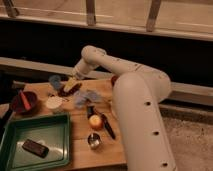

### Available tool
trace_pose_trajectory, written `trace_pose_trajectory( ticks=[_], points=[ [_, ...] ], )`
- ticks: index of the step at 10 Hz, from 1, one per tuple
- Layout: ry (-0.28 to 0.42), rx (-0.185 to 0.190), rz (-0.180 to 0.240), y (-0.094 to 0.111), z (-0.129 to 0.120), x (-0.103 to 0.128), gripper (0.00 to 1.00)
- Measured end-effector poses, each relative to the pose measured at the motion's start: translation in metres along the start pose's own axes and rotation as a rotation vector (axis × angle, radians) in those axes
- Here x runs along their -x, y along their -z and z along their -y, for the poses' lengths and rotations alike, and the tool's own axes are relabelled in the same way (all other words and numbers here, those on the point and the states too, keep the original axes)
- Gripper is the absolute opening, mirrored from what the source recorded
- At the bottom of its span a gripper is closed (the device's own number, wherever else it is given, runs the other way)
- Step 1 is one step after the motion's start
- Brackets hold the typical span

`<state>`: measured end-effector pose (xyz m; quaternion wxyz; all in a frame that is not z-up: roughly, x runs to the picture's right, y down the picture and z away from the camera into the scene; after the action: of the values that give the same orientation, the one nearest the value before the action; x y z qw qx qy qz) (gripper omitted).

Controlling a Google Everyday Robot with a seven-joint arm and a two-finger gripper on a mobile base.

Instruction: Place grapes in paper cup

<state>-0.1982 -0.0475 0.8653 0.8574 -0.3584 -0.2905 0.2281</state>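
The grapes (69, 91), a small dark reddish bunch, lie on the wooden table (80, 150) near its far left. My gripper (70, 84) hangs directly over them, its yellowish fingers pointing down and open, with the arm reaching in from the right. I cannot tell whether the fingers touch the bunch. The paper cup (54, 103), short and whitish, stands upright just in front and to the left of the grapes.
A small blue cup (55, 80) stands behind the grapes and a red bowl (24, 101) at the far left. A green tray (50, 125) holds a dark block (36, 147). An orange fruit (95, 121), a metal cup (93, 141) and a black utensil (108, 129) lie mid-table.
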Motion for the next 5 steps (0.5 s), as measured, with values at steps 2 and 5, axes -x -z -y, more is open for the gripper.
trace_pose_trajectory(
  ticks=[2, 5],
  points=[
    [0.041, 0.082, 0.058, -0.0064, -0.0030, 0.0035, 0.80],
    [0.031, 0.071, 0.062, -0.0088, -0.0033, -0.0016, 0.80]
  ],
)
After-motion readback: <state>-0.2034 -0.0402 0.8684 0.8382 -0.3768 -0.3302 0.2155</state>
